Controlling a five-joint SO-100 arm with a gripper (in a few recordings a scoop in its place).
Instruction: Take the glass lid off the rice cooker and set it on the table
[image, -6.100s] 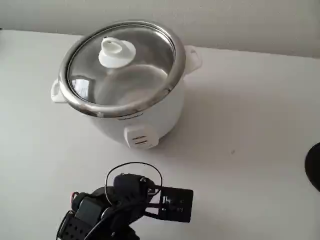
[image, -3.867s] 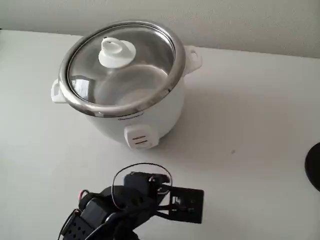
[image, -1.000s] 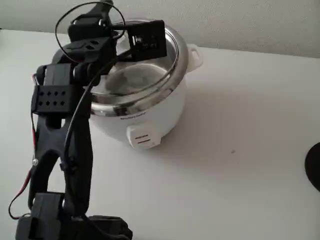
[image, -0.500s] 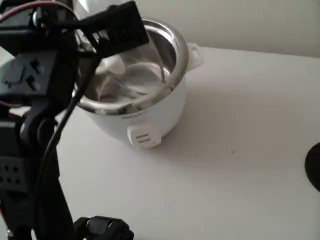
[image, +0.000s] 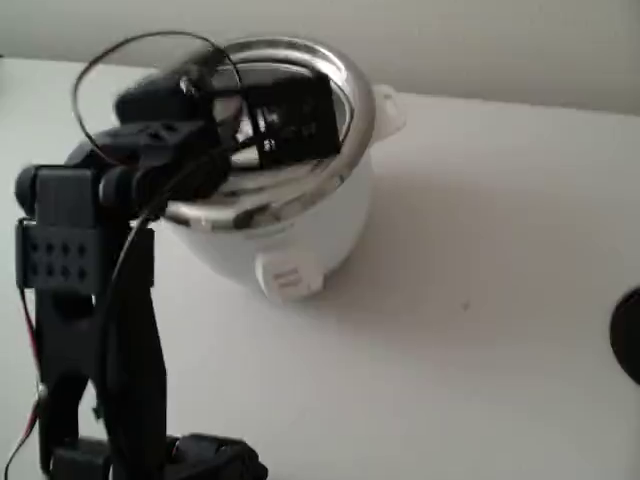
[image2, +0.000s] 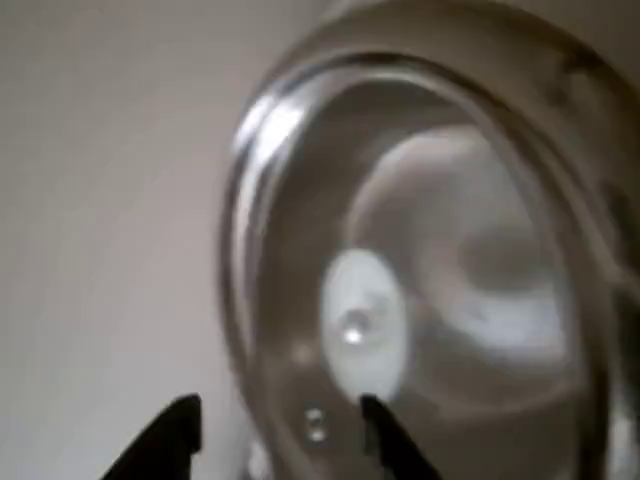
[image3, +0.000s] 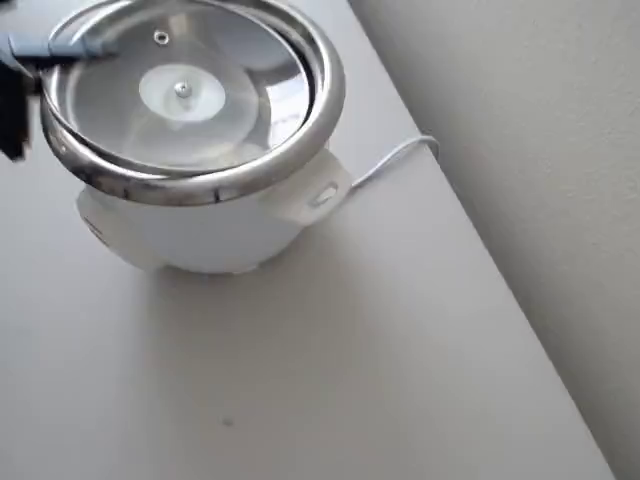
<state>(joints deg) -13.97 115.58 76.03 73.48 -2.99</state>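
In the wrist view we see the two dark fingertips of the gripper (image2: 280, 440) at the bottom edge, standing apart with nothing between them; the left one sits at about 7 o'clock, the right one at about 6 o'clock. Just beyond them lies the glass lid (image2: 420, 300), and its white centre knob (image2: 362, 325) is just above the right fingertip, at 12 o'clock from it. A small vent hole (image2: 314, 424) shows between the two tips. This picture is blurred, so we cannot tell whether a fingertip touches the glass.

In the fixed view the black arm (image: 95, 300) rises from 7 o'clock and leans over the rice cooker (image: 290, 215), hiding the knob and most of the lid. Here we see the front switch (image: 288, 276), which the overhead view does not give.

In the overhead view the lid sits inside the steel rim of the cooker, with the knob at its middle. A thin white cable (image3: 395, 158) runs off at 3 o'clock over the table (image3: 350, 380).
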